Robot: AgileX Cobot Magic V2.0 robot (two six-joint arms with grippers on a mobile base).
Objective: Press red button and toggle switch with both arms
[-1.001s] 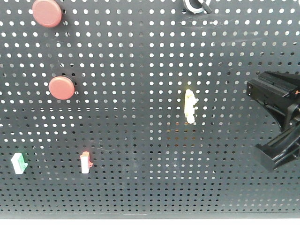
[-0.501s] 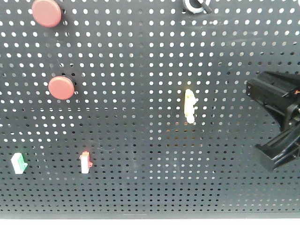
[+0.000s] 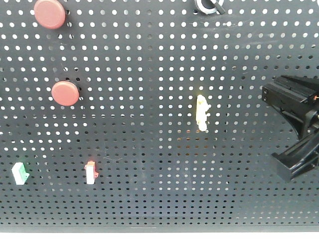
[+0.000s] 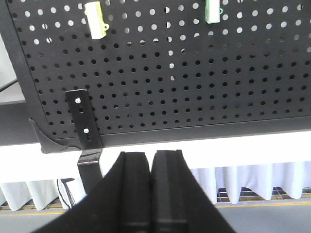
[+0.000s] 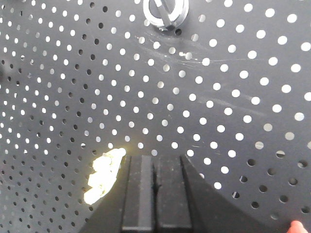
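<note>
Two red buttons are fixed to the black pegboard [image 3: 149, 74], one at the top left [image 3: 50, 13] and one lower [image 3: 65, 93]. The toggle switch [image 3: 209, 5] is cut off by the top edge; in the right wrist view the toggle switch [image 5: 165, 10] shows its black pointer in a white ring. My right gripper [image 5: 154, 158] is shut and empty, close to the board, well below the switch. The right arm's black body [image 3: 299, 124] is at the right edge. My left gripper [image 4: 151, 154] is shut and empty, below the board's lower edge [image 4: 194, 128].
A pale yellow lever [image 3: 201, 113] [image 5: 104, 174] sticks out just left of the right gripper. A green-tipped rocker [image 3: 20, 173] and a red-tipped rocker [image 3: 90, 172] sit low on the board. A black bracket [image 4: 83, 121] holds the board's bottom corner.
</note>
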